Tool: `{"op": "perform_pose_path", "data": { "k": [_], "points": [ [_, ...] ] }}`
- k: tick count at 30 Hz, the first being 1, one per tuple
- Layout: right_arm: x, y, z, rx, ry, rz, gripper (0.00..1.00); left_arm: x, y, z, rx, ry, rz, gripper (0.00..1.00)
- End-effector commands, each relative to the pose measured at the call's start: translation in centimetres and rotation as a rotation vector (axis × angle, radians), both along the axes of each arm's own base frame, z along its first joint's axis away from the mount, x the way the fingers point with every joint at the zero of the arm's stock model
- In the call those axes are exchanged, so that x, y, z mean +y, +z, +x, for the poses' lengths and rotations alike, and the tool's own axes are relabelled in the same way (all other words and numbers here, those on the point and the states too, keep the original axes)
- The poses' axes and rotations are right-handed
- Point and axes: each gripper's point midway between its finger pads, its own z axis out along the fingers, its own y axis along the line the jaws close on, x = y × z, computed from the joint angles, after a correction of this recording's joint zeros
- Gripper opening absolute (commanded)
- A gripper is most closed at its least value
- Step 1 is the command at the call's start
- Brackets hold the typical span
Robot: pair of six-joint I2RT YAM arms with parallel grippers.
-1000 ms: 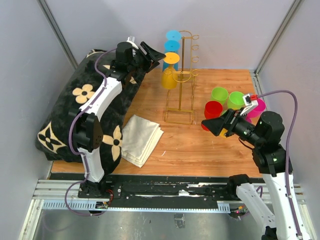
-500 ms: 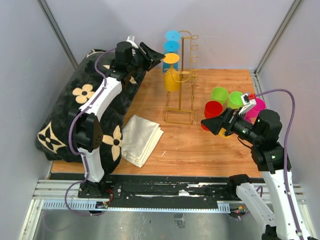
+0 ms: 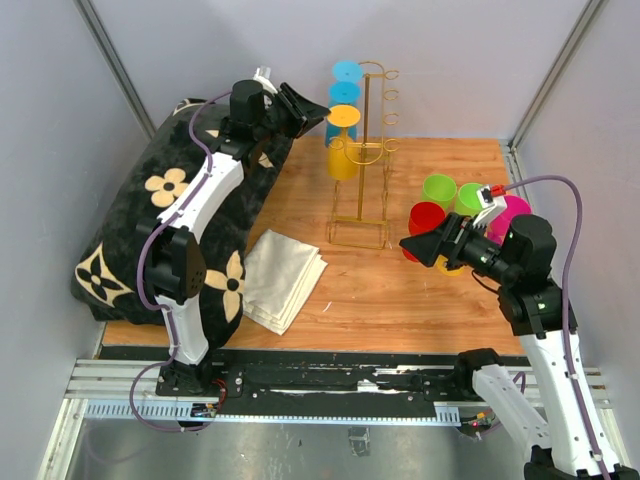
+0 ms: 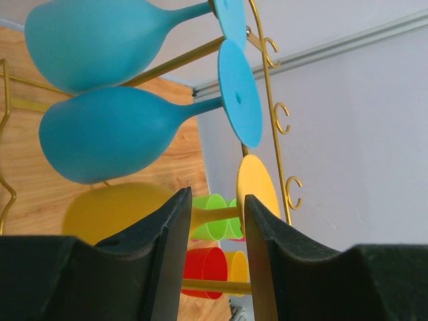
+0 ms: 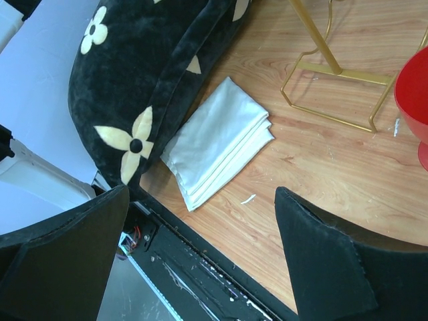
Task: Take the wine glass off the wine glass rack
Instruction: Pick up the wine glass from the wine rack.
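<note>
The gold wine glass rack (image 3: 365, 150) stands at the back middle of the wooden table, its wire base (image 5: 334, 70) showing in the right wrist view. A yellow wine glass (image 3: 340, 158) hangs on its left side, in front of two blue wine glasses (image 3: 346, 72). My left gripper (image 3: 318, 112) reaches in from the left at the yellow glass's foot. In the left wrist view its jaws (image 4: 216, 195) stand narrowly apart, with the yellow stem (image 4: 214, 215) running across the gap just beyond them. My right gripper (image 3: 412, 248) hovers wide open over bare table (image 5: 200, 194), holding nothing.
Red (image 3: 427, 218), green (image 3: 438, 188) and pink (image 3: 515, 212) plastic cups cluster at the right, behind my right gripper. A folded white cloth (image 3: 285, 278) lies left of centre. A big black flowered cushion (image 3: 150, 220) fills the left side under my left arm.
My left gripper's jaws have narrowed at the yellow glass's foot. My right arm has crept slightly left, jaws unchanged.
</note>
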Motion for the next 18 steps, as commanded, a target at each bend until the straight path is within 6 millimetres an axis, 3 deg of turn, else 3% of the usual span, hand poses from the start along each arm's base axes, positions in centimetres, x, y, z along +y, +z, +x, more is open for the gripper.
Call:
{"op": "perform_pose_path", "data": {
  "k": [1, 18],
  "points": [
    [-0.45, -0.04, 0.67, 0.014, -0.030, 0.014, 0.91, -0.61, 3.42, -1.05, -0.094, -0.040, -0.002, 0.41],
    [-0.47, -0.12, 0.65, 0.015, -0.030, 0.010, 0.91, -0.67, 3.88, -1.25, -0.111, -0.019, 0.076, 0.37]
  ]
}}
